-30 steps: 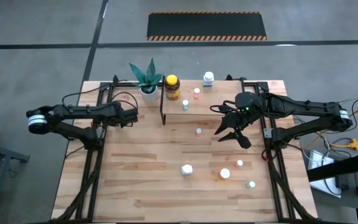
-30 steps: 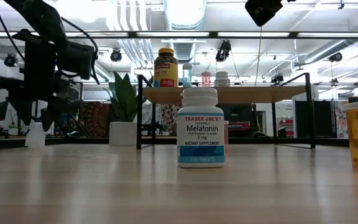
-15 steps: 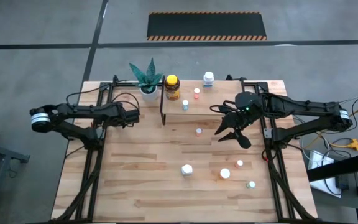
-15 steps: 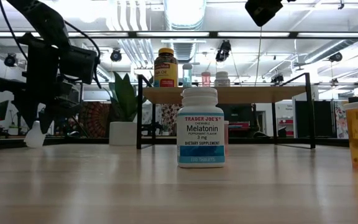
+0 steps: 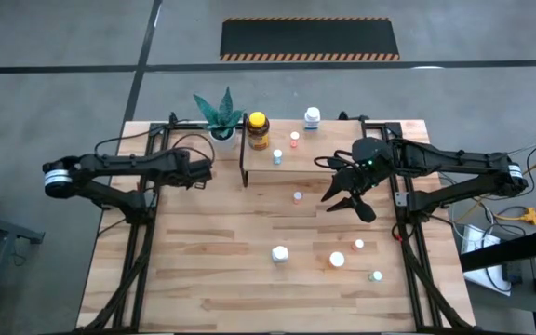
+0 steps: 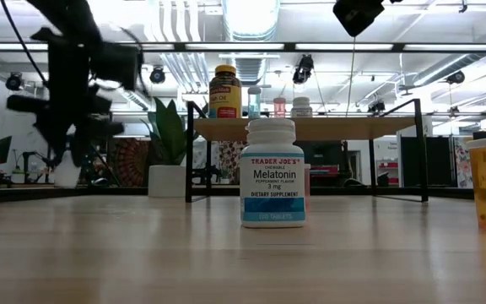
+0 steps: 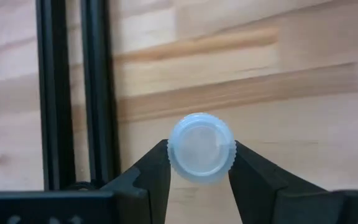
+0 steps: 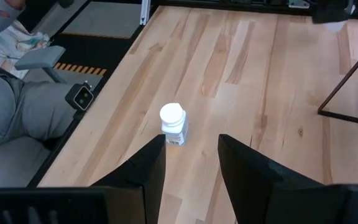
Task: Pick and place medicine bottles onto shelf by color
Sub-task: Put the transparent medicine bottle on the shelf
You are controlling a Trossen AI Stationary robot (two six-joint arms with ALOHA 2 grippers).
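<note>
Left gripper (image 7: 201, 171) fingers clamped on a white-capped bottle (image 7: 201, 147), held above the worktop (image 5: 203, 270) left of the shelf (image 5: 291, 166). Right gripper (image 5: 350, 200) hangs in front of the shelf's right part, fingers apart. Melatonin bottle (image 6: 272, 172) stands mid-worktop, amber bottle (image 5: 258, 130) on the shelf's far left.

Overhead camera angled down, low camera level across table, both sharing the shelf (image 5: 314, 149), wrist cameras close.

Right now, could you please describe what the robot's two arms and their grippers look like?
Both arms are dark, slim and jointed, with black cables looped alongside. Each has a pale silver-white band at its elbow. The left gripper and right gripper each have two matte black, wedge-shaped fingers. A small green light glows on the right wrist.
</note>
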